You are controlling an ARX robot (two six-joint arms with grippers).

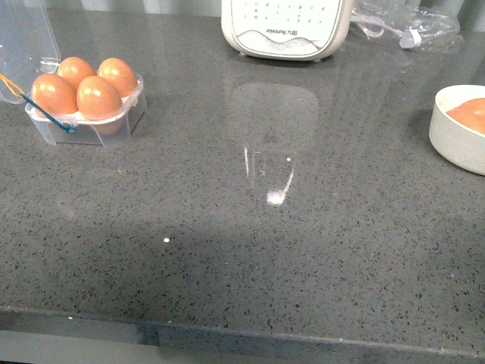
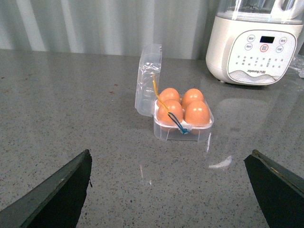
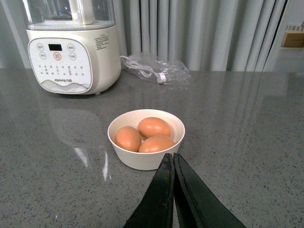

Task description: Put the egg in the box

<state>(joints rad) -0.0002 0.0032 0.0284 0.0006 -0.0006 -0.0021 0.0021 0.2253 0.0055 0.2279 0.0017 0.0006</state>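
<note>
The box (image 1: 85, 130) is a clear plastic carton at the far left of the counter, its lid (image 1: 26, 38) hinged open. All of its cups hold brown eggs (image 1: 98, 97). From the left wrist view the box (image 2: 183, 134) lies ahead of my left gripper (image 2: 171, 154), which is open and empty, well short of it. A white bowl (image 3: 142, 160) holds three more brown eggs (image 3: 154, 127). My right gripper (image 3: 172, 156) is shut with nothing in it, its tips just in front of the bowl. Neither arm shows in the front view.
A cream blender base (image 1: 284, 26) stands at the back centre of the grey speckled counter. A crumpled clear plastic bag (image 1: 409, 26) lies at the back right. The bowl (image 1: 455, 140) sits at the right edge. The counter's front edge (image 1: 242, 334) runs along the bottom.
</note>
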